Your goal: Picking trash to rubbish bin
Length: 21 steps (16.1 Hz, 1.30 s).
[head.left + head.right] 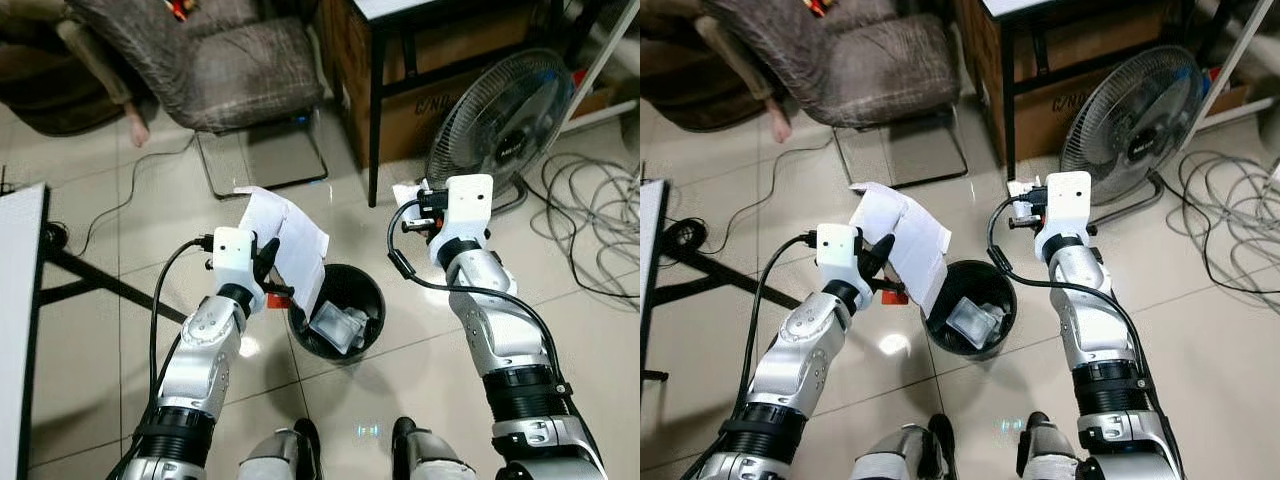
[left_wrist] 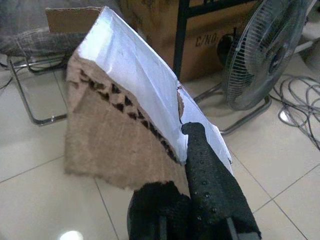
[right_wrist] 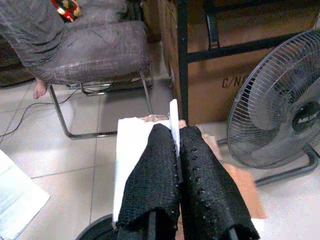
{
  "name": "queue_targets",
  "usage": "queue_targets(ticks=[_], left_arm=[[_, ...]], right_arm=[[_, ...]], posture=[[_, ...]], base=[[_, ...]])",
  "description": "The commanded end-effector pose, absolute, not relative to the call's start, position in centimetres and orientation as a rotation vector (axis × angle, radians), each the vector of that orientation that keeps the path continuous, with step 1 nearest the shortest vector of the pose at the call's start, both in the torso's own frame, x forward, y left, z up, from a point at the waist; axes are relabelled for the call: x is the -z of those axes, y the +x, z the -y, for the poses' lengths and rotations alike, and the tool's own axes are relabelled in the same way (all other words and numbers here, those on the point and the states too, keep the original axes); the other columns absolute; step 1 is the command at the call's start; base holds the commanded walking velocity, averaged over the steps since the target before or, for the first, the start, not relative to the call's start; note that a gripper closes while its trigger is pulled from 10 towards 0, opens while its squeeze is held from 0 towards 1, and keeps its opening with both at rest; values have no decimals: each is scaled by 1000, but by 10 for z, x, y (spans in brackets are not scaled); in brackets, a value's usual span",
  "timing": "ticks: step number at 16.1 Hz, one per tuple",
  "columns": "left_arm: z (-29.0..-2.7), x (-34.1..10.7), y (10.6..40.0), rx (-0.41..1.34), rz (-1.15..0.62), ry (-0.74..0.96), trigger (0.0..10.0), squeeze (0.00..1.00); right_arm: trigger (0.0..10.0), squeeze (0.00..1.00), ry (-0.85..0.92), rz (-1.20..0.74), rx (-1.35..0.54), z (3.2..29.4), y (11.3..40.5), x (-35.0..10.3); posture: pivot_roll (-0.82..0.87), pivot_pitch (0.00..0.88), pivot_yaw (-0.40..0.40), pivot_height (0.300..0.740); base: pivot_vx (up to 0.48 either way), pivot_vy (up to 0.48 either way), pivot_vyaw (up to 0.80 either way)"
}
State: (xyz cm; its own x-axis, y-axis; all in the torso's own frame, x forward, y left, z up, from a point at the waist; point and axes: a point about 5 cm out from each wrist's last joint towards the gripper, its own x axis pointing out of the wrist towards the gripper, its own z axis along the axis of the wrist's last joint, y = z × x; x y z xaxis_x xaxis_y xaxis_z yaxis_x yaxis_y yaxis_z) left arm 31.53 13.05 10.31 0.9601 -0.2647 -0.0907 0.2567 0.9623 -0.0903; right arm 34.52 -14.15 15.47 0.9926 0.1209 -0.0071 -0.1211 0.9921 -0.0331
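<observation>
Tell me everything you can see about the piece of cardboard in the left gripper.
The torn cardboard piece is white on one face and raw brown on the other, with exposed corrugated flutes along its ragged edge. It is folded along a crease. The left gripper pinches it near a lower corner, holding it tilted off the floor, its lower end over the rim of the black rubbish bin.

Torn cardboard (image 1: 285, 243) above black bin (image 1: 336, 312)

A grey chair (image 1: 215, 60) stands left of the floor fan (image 1: 505, 120).
</observation>
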Motion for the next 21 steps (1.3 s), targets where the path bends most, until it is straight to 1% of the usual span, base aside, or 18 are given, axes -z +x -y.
queue_targets(ticks=[1, 4, 6, 13, 15, 19, 21], left_arm=[[-132, -100, 313, 263, -109, -68, 10000, 0], [-131, -99, 312, 262, -114, -67, 10000, 0], [-133, -98, 312, 248, -116, -94, 10000, 0], [-135, -90, 309, 234, -145, -83, 10000, 0], [-134, -77, 307, 239, -211, -69, 10000, 0], [-130, -58, 304, 250, -301, -78, 10000, 0], [-121, -46, 304, 284, -366, -42, 10000, 0]], right_arm=[[10000, 0, -40, -5, -120, 141, 342, -154], [10000, 0, -43, -7, -121, 142, 342, -154], [10000, 0, -46, -10, -121, 142, 342, -153], [10000, 0, -58, -39, -138, 141, 341, -148], [10000, 0, -76, -130, -172, 136, 339, -134], [10000, 0, -86, -123, -169, 132, 337, -139], [10000, 0, -88, -193, -198, 128, 334, -133]], posture=[[-116, 221, 153, 740], [-117, 224, 151, 740], [-117, 225, 150, 740], [-118, 228, 147, 740], [-125, 231, 144, 740], [-139, 236, 148, 740], [-148, 239, 150, 740]], base=[[274, 0, 0], [279, 0, 0], [0, 0, 0], [0, 0, 0], [0, 0, 0], [0, 0, 0], [0, 0, 0]])
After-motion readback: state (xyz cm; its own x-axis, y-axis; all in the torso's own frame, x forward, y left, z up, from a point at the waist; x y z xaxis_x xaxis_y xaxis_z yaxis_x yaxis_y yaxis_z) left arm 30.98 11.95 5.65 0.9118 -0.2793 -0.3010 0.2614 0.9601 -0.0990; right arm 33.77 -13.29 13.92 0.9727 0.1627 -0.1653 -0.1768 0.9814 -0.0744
